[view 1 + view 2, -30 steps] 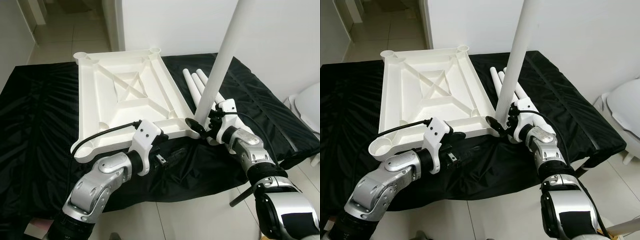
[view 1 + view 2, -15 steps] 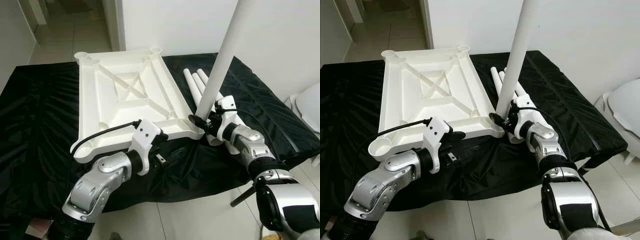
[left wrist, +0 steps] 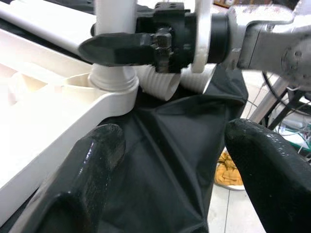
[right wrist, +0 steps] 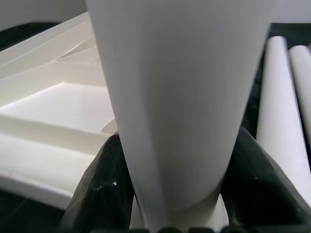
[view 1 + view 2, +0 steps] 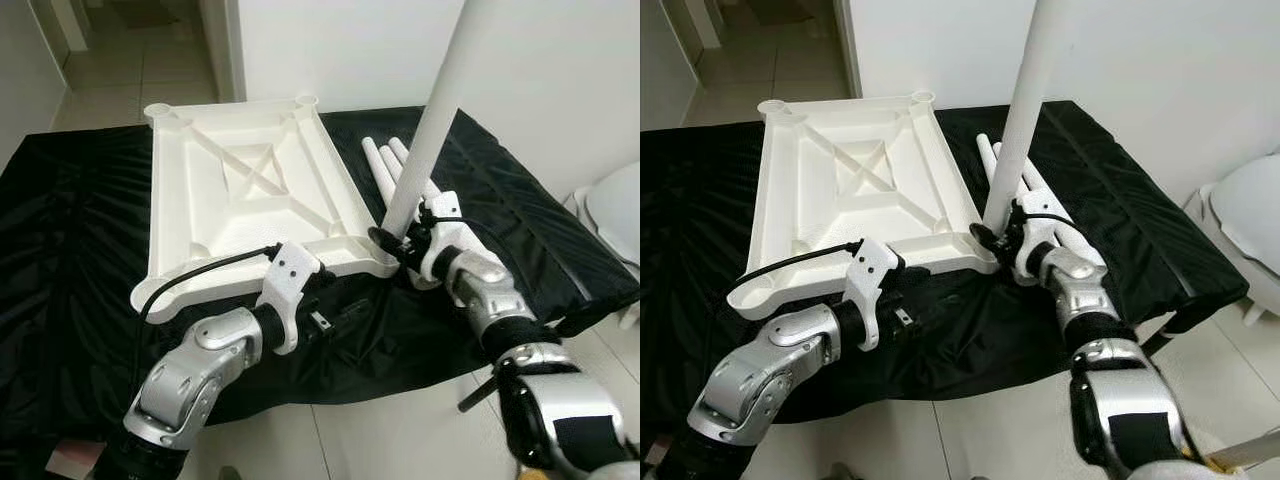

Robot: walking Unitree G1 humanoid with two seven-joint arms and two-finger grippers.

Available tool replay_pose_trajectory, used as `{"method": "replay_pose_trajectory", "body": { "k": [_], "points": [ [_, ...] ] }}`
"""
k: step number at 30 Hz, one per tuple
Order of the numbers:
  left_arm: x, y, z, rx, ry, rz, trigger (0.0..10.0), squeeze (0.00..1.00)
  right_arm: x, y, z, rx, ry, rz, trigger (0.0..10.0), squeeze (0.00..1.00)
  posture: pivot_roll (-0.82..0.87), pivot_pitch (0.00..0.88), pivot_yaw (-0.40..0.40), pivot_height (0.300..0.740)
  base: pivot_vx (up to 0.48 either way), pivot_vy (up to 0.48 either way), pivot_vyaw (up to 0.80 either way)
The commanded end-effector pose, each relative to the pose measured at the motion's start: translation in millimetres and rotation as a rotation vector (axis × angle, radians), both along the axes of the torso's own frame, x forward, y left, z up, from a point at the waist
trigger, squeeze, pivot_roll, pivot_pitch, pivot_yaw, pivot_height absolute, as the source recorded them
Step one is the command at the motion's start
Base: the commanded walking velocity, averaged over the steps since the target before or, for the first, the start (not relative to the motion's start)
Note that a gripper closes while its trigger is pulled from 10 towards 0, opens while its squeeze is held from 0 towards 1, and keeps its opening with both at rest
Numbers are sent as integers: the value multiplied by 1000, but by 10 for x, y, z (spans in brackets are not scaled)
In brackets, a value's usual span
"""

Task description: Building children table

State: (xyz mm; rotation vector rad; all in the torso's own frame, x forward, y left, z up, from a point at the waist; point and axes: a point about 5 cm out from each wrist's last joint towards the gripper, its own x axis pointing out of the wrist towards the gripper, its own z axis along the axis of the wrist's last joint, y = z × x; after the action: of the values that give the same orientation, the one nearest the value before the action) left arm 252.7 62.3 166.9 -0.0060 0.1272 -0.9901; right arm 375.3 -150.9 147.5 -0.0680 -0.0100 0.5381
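A white tabletop (image 5: pixel 240 190) lies upside down on a black cloth (image 5: pixel 70 230). A long white leg (image 5: pixel 440 110) stands upright with its base in the near right corner socket (image 3: pixel 114 82). My right gripper (image 5: pixel 392 243) is shut on the leg just above the socket; in the right wrist view its fingers (image 4: pixel 102 189) press both sides of the leg (image 4: pixel 175 97). My left gripper (image 3: pixel 180 145) is open and holds nothing. It hovers over the cloth just in front of the tabletop's near edge, pointing toward that corner. Three spare legs (image 5: pixel 385 165) lie on the cloth behind the right gripper.
A white rounded object (image 5: pixel 615 210) stands on the floor at the far right. A white wall runs behind the cloth-covered surface, with a tiled hallway (image 5: pixel 120 60) at the back left. A dark metal rod (image 5: pixel 475 395) slants near the floor beside my right arm.
The right gripper has hardly moved the leg, and its base is still at the corner socket. The left arm has hardly moved. The camera has shifted a little.
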Motion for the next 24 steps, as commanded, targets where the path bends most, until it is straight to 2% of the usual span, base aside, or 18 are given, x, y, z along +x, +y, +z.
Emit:
{"method": "replay_pose_trajectory", "body": {
  "k": [1, 5, 6, 8, 11, 20, 22, 23, 24],
  "points": [
    [-32, -34, 0, -4, 6, -24, 10000, 0, 26, 48, 21, 59, -2, -91, 10000, 0, -40, 38, -15, 740, 0, 0, 0],
    [-35, -39, -1, -4, 6, -27, 10000, 0, 44, 102, 21, 107, 8, -177, 10000, 0, -39, 36, -16, 740, 0, 0, 0],
    [-40, -42, -4, -4, 7, -29, 10000, 0, 44, 179, 13, 152, 14, -248, 10000, 0, -37, 32, -18, 740, 0, 0, 0],
    [-43, -43, -6, -3, 7, -30, 10000, 0, 38, 217, 9, 168, 13, -266, 10000, 0, -37, 31, -18, 740, 0, 0, 0],
    [-49, -48, -9, -3, 8, -34, 10000, 0, 26, 347, -18, 215, 25, -384, 10000, 0, -38, 27, -20, 740, 0, 0, 0],
    [-48, -52, -10, -4, 9, -36, 10000, 0, 24, 415, -18, 220, 27, -433, 10000, 0, -38, 24, -20, 740, 0, 0, 0],
    [-47, -56, -10, -4, 8, -38, 10000, 0, 26, 476, -14, 218, 30, -469, 10000, 0, -39, 22, -20, 740, 0, 0, 0],
    [-47, -62, -8, -3, 7, -41, 10000, 0, 43, 575, -10, 209, 50, -539, 10000, 0, -34, 17, -21, 740, 0, 0, 0],
    [-47, -62, -8, -3, 7, -41, 10000, 0, 43, 575, -10, 209, 50, -539, 10000, 0, -34, 17, -21, 740, 0, 0, 0]
  ]
}}
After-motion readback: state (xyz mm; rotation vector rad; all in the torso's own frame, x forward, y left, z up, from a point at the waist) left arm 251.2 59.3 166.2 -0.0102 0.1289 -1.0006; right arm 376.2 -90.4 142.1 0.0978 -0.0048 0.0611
